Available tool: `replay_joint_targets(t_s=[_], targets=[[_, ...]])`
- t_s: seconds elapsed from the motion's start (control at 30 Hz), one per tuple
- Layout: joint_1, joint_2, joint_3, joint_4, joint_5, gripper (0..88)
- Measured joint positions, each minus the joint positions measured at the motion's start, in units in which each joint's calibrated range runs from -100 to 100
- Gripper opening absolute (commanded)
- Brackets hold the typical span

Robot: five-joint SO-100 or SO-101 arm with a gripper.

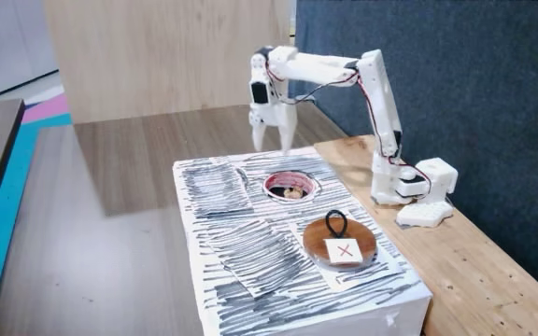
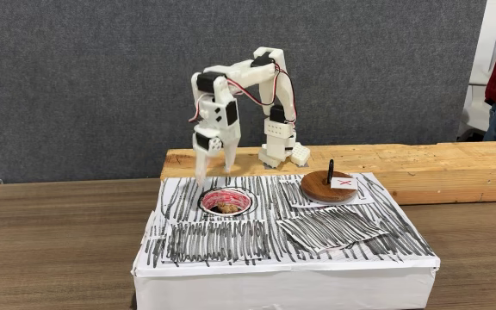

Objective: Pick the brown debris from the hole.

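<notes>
We see tan lumpy debris (image 2: 227,206) in the pink-rimmed hole (image 2: 250,199) near the box's (image 2: 282,275) back edge; gripper (image 2: 214,168) above, jaws open, empty.

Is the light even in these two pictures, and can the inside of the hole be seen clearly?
In a fixed view, soft even light; the hole shows the brown debris small and slightly blurred. In another fixed view, the open claw is sharp, and the debris sits dim inside the rim.

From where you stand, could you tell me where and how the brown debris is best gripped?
Grip the brown debris across its upper bulge, coming straight down from above: it sits low inside the hole, whose rim blocks any side approach. The gripper hangs above and behind it, jaws apart.
</notes>
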Motion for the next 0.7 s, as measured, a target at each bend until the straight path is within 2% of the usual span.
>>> replay_joint_targets(t_s=[0.17, 0.7], targets=[[0.0, 0.1, 5.6, 0.0, 0.0, 29.2], [0.0, 0.1, 6.0, 0.0, 0.0, 29.2]])
